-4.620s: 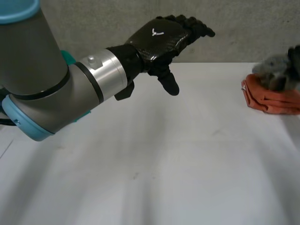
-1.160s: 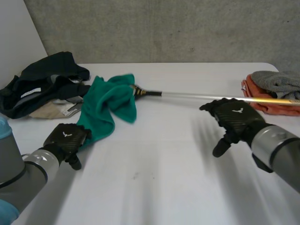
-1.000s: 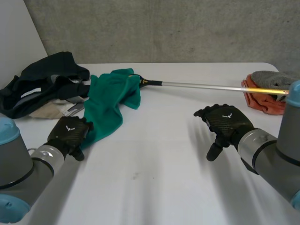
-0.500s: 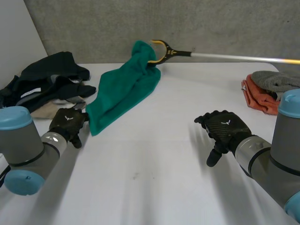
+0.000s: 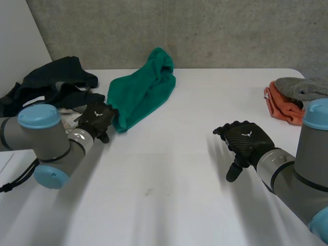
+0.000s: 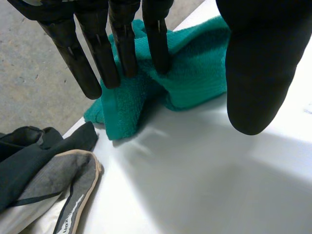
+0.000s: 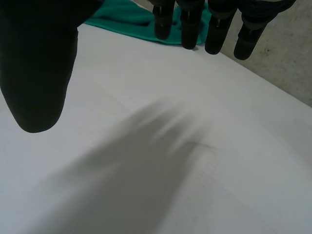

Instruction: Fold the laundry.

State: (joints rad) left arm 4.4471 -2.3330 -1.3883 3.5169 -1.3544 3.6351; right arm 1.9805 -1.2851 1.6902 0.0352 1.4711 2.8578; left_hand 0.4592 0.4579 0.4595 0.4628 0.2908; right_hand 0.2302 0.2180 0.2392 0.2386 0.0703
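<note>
Lying upper centre, green towel [image 5: 141, 89] is noted. Left hand [image 5: 96, 119] is held wide beside it; right hand [image 5: 245, 141] wide too.

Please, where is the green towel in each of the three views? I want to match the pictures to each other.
Head view: the green towel lies crumpled on the far part of the table, next to the left hand and the dark clothes.
Left wrist view: the towel is at the fingertips of the left hand, with the dark clothes beside it.
Right wrist view: a strip of it lies beyond the fingertips of the right hand.
Shared landmark: the white table under it.
</note>
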